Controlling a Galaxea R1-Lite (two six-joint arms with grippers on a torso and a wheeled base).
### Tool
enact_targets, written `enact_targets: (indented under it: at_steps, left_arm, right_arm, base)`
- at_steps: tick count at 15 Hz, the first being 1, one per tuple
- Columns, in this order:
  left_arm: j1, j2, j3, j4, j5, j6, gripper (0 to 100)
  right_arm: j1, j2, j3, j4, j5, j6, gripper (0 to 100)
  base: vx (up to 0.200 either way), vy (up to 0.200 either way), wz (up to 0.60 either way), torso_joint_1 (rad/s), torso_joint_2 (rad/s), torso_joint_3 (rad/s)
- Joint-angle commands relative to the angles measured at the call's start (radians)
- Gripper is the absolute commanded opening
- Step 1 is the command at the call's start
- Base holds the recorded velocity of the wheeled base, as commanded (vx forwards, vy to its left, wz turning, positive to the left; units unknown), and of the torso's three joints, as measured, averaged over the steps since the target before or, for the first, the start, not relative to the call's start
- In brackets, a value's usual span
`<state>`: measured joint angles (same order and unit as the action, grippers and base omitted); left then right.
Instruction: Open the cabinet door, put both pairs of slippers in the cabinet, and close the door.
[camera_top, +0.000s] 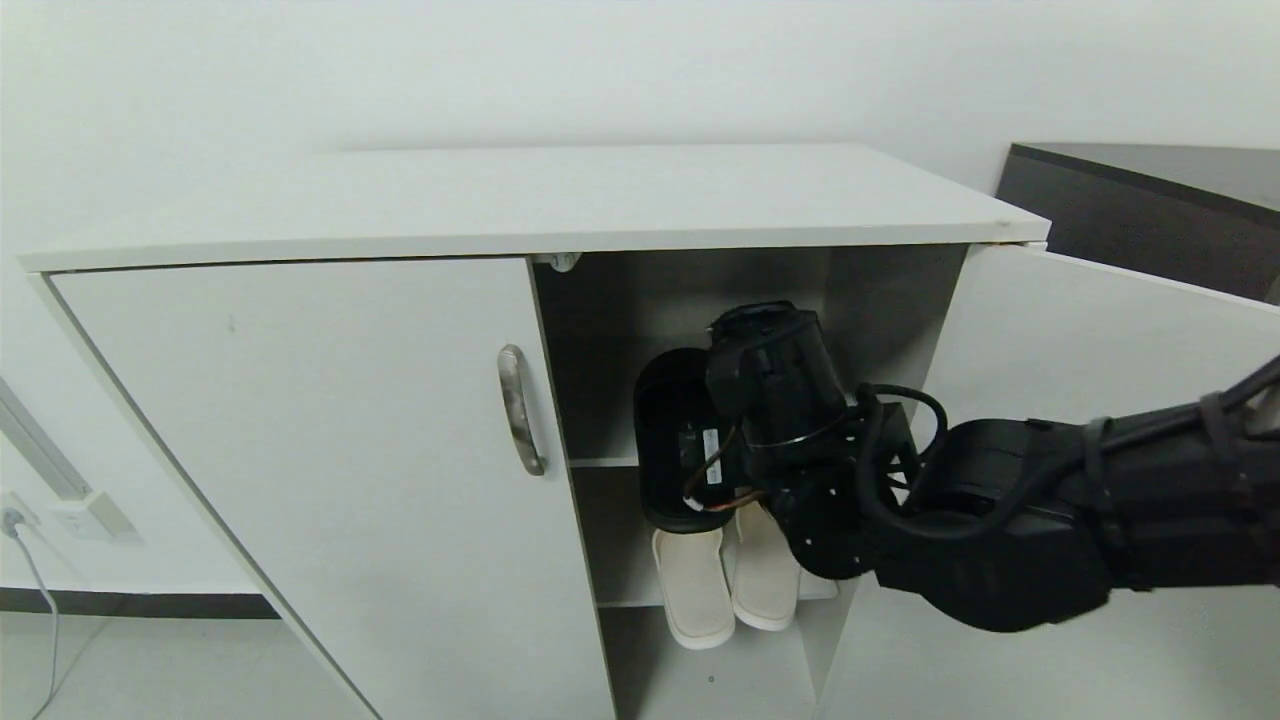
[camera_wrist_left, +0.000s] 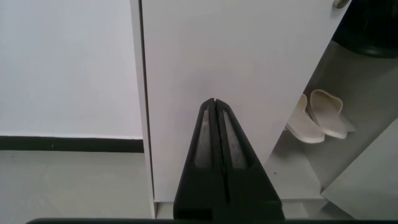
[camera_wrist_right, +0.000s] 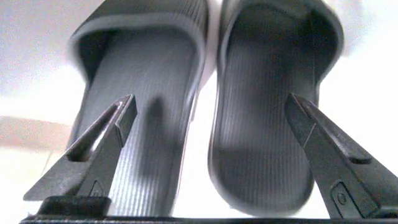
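1. Our right claw (camera_wrist_right: 208, 106) was wide open inside the cabinet (camera_top: 500, 200). It held nothing.
2. The black slippers (camera_wrist_right: 261, 137) lay side by side just ahead of the claw, past its two finger tips. We could not tell if the fingers touched them.
3. We think the step was leaving the black pair on the top shelf (camera_top: 603, 462). To do it well, the claw should back straight out with its fingers wide, so no slipper gets dragged along.
4. One black slipper seemed to poke past the shelf edge, so it might slide off.
5. The white slippers (camera_top: 695, 590) sat together on the shelf below the claw.
6. The right door (camera_top: 1050, 340) stood open beside the claw.
7. Our left claw (camera_wrist_left: 214, 106) was squeezed closed and empty, out in front of the closed left door (camera_top: 300, 450).
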<state>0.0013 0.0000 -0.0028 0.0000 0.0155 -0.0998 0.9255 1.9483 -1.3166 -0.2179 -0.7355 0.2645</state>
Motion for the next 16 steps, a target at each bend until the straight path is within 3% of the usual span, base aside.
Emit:
enact_targets:
  at_steps: [1,3,4,8,16]
  left_arm:
    - [0.000,0.000,0.000,0.000,0.000,0.000,0]
    - [0.000,0.000,0.000,0.000,0.001,0.000,0]
    - [0.000,0.000,0.001,0.000,0.001,0.000,0]
    - [0.000,0.000,0.001,0.000,0.000,0.000,0]
    - [0.000,0.000,0.000,0.000,0.001,0.000,0]
  right_arm:
    - [0.047,-0.135,0.154,-0.049,0.033,-0.004,100]
    - [0.075,-0.270,0.347,-0.136,0.191,-0.022,100]
    - [0.072,-0.289,0.404,-0.170,0.225,-0.039,0]
    - [0.058,-0.262,0.481,-0.282,0.274,-0.105,0]
    - [0.045,-0.233,0.491,-0.316,0.269,-0.105,0]
  base:
    - [0.000,0.000,0.00,0.000,0.00,0.000]
    - [0.000,0.000,0.00,0.000,0.00,0.000]
    - [0.000,0.000,0.00,0.000,0.00,0.000]
    - [0.000,0.000,0.00,0.000,0.00,0.000]
    - [0.000,0.000,0.00,0.000,0.00,0.000]
